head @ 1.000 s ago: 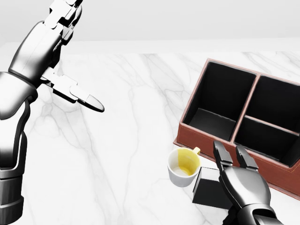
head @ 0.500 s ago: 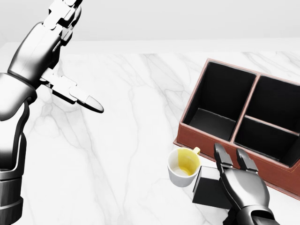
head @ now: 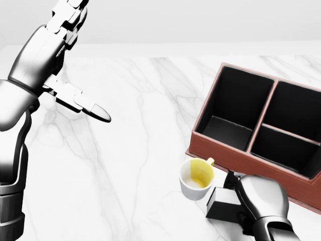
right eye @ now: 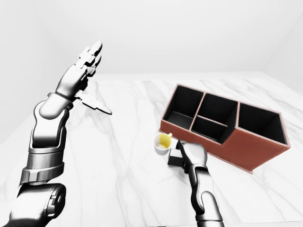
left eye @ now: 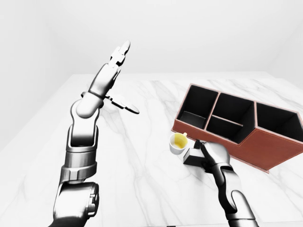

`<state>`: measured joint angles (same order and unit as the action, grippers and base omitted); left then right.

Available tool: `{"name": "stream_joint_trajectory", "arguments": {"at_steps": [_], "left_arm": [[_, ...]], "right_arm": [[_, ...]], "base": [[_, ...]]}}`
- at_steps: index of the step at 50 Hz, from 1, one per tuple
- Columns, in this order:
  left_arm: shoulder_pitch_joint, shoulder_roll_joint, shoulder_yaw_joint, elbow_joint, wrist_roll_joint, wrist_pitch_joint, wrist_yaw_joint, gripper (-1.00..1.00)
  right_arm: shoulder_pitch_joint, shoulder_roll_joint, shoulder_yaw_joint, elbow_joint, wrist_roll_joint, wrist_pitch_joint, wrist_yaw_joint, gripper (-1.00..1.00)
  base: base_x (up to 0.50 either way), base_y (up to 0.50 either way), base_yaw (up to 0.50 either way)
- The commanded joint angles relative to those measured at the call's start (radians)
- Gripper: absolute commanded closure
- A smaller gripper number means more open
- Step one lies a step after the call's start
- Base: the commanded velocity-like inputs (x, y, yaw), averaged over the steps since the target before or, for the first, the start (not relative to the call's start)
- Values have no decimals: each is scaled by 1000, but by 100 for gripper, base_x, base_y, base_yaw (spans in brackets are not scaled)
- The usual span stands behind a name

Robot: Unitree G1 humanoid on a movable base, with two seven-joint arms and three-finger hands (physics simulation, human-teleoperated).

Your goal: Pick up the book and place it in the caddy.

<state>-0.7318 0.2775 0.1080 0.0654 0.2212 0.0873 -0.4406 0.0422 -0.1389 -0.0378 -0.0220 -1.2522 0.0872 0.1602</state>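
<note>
The book [head: 223, 205] is seen low and right of centre in the head view, lying on the white marble bench [head: 135, 165], a plain, flat black block with no markings to be made out. Its long axis cannot be told, since much of it is covered by the right hand [head: 261, 198]; only the left side, with both its corners, is shown. The right hand is curled down over the book's right part, fingers bent onto it, though a firm grip cannot be confirmed. Just beside the book, to its left, a white mug [head: 197, 179] with a yellow inside is stood upright. The brown caddy [head: 241, 163], with black compartments, is found just above book and hand. The left hand [head: 70, 75] is held high at the left, fingers straight and close together, nothing in it.
</note>
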Motion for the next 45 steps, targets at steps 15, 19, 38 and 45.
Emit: {"name": "stream_joint_trajectory", "arguments": {"at_steps": [15,19,38,45], "left_arm": [[1,-2,0,12,1,0,4,-100],[1,-1,1,11,1,0,6,-100],[-16,11,7,63,-11,0,16,-100],[-16,17,13,71,-19,0,18,-100]], "right_arm": [[28,-7,-36,-18,26,0,69,100],[21,-10,-59,-74,26,0,120,100],[10,19,-143,-489,-90,0,460,100],[-14,30,-168,-586,-133,0,538,100]], "base": [[0,0,0],[0,0,0],[0,0,0],[0,0,0]]}}
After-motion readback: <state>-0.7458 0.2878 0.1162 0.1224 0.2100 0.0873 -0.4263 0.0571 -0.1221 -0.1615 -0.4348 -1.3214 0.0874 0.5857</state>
